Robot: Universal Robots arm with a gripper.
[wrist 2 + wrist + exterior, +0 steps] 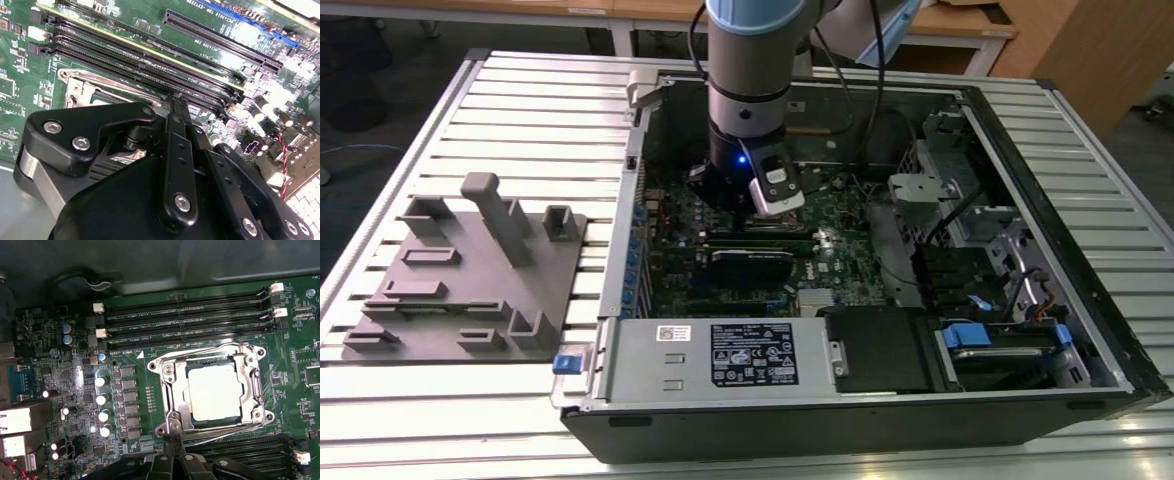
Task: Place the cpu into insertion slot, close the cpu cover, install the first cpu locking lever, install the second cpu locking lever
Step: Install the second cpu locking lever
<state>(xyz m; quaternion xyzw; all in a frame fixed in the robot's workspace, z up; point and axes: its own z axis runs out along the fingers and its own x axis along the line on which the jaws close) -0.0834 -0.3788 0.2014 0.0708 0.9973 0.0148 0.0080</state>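
Under the cpu cover [212, 390], pale silvery cpu [212, 391]

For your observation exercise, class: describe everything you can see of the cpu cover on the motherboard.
The cpu cover is a thin, silvery, shiny metal frame with a large square window. In the first wrist view it lies flat, closed over the cpu, whose pale metal top shows through the window. It sits on the green motherboard beside the long memory slots, with screws at the corners around it. Thin lever rods run along its edges. The gripper is at one corner of the frame; whether it touches is unclear.
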